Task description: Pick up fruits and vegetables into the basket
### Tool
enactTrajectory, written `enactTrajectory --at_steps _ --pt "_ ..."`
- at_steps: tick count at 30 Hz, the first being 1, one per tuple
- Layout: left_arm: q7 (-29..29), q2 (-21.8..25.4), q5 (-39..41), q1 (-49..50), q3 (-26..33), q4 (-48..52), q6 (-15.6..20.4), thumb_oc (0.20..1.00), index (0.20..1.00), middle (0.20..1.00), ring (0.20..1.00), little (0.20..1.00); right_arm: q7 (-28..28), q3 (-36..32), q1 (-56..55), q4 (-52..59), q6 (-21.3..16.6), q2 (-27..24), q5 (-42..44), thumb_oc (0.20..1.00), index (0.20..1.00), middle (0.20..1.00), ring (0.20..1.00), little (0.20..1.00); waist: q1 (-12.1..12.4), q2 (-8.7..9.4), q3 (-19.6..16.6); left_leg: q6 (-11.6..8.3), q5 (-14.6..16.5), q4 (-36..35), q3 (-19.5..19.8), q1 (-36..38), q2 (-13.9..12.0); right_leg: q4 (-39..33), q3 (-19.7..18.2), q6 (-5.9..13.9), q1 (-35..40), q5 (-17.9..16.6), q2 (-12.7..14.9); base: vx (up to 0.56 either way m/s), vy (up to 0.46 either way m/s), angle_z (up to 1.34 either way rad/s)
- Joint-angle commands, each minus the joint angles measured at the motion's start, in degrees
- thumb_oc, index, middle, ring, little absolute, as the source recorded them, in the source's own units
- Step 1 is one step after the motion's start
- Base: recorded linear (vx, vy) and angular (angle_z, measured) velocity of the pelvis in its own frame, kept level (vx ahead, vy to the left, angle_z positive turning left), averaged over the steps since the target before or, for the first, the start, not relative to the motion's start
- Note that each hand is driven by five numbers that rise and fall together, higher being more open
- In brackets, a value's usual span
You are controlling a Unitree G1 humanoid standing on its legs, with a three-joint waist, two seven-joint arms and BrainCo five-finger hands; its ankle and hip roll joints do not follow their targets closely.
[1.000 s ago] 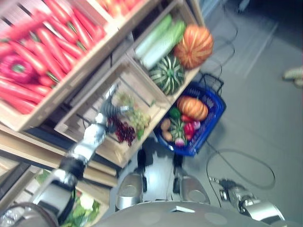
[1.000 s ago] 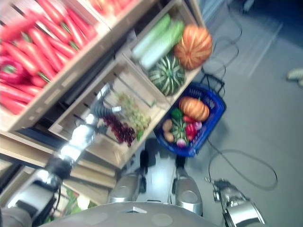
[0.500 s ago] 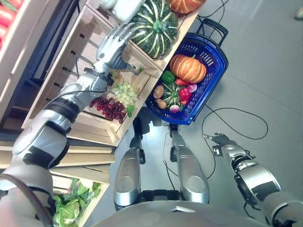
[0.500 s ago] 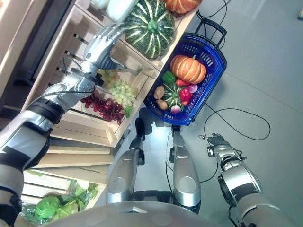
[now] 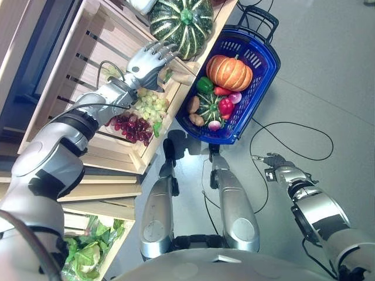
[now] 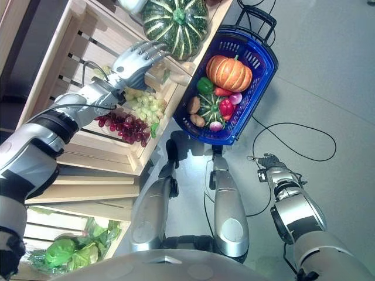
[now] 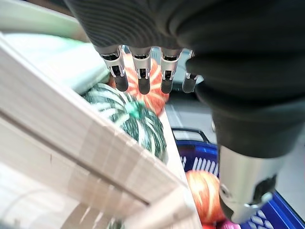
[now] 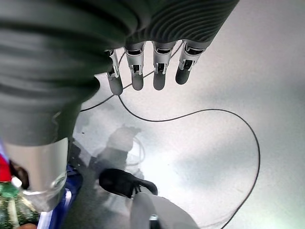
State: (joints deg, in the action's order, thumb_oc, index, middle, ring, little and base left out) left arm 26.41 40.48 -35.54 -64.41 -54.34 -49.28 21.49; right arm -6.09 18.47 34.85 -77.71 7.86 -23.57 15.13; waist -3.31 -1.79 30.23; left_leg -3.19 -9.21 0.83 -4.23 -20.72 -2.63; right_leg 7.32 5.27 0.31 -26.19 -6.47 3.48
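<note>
1. The left robot hand [image 5: 146, 58], fingers straight and holding nothing, hovers at the wooden crate's [image 5: 88, 35] front edge above the green grapes [image 5: 149, 106].
2. The blue basket [image 5: 258, 88] stands on the floor just beside the crate, already holding an orange pumpkin [image 5: 229, 71].
3. The right robot hand [image 5: 276, 164], relaxed and empty, hangs over bare floor.

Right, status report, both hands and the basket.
Left hand open over grape crate. Right hand open, idle above floor. Blue basket part filled. Nothing blocking.

Left hand [image 5: 147, 61] has come down to the crate's front corner [image 5: 181, 73], by the green squash [image 5: 180, 17]; fingers straight. Camera has swung down.
</note>
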Motion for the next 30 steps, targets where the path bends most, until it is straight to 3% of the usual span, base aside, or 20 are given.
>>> enactTrajectory --at_steps 1,5,11,15,22,30 --pt "1.2 0.94 -1.21 -1.67 3.23 -1.85 1.84 1.0 1.0 1.0 1.0 1.0 -0.93 0.85 -0.67 -0.57 1.03 -2.37 0.8 1.0 1.0 1.0 1.0 1.0 -0.26 0.41 -0.44 -0.08 9.31 11.06 0.61 -3.15 1.89 6.57 0.05 4.0 0.13 6.2 0.96 0.0 0.0 0.0" --pt "9.19 1.27 -3.52 0.11 4.59 -1.08 0.97 1.0 1.0 1.0 1.0 1.0 -0.83 0.61 -0.89 -0.69 1.02 -2.43 0.7 1.0 1.0 1.0 1.0 1.0 0.2 0.35 -0.44 -0.18 9.14 10.86 0.98 -2.77 1.91 6.73 0.19 3.98 0.44 6.33 1.01 0.0 0.0 0.0" --pt "18.0 1.82 -8.72 3.57 7.34 1.39 2.91 1.0 1.0 1.0 1.0 1.0 -1.59 -0.33 -2.6 0.03 0.1 -1.94 1.36 1.0 1.0 1.0 1.0 1.0 1.07 0.33 -0.44 -0.16 9.05 10.52 1.77 -2.45 2.32 6.62 0.62 3.92 0.82 6.47 1.0 0.0 -0.006 0.0" --pt "17.79 1.7 -9.05 4.18 7.75 1.64 3.3 1.0 1.0 1.0 1.0 1.0 -1.69 -0.46 -2.7 0.15 0.1 -1.85 1.26 1.0 1.0 1.0 1.0 1.0 1.16 0.31 -0.44 -0.14 9.02 10.47 1.87 -2.41 2.39 6.66 0.64 3.92 0.82 6.46 0.97 0.0 0.002 0.06" --pt "7.64 1.49 -6.76 5.47 5.73 -1.71 2.33 1.0 1.0 1.0 1.0 1.0 -0.67 -0.32 -0.94 0.11 1.59 -3.15 -0.22 1.0 1.0 1.0 1.0 1.0 0.79 0.13 -0.44 -0.18 8.8 11.22 1.08 -3.7 2.13 7.72 0.5 4.09 -0.69 6.37 0.97 0.0 0.051 -0.02" --pt "3.99 1.46 -5.35 6.13 5.58 -4.86 0.9 1.0 1.0 1.0 1.0 1.0 -0.54 -0.24 -0.86 0.05 1.28 -3.55 -0.61 1.0 1.0 1.0 1.0 1.0 0.58 0.09 -0.44 0.01 8.73 11.94 0.96 -5.4 2.14 8.36 0.08 4.19 -2.42 6.2 0.7 0.0 0.003 0.0"
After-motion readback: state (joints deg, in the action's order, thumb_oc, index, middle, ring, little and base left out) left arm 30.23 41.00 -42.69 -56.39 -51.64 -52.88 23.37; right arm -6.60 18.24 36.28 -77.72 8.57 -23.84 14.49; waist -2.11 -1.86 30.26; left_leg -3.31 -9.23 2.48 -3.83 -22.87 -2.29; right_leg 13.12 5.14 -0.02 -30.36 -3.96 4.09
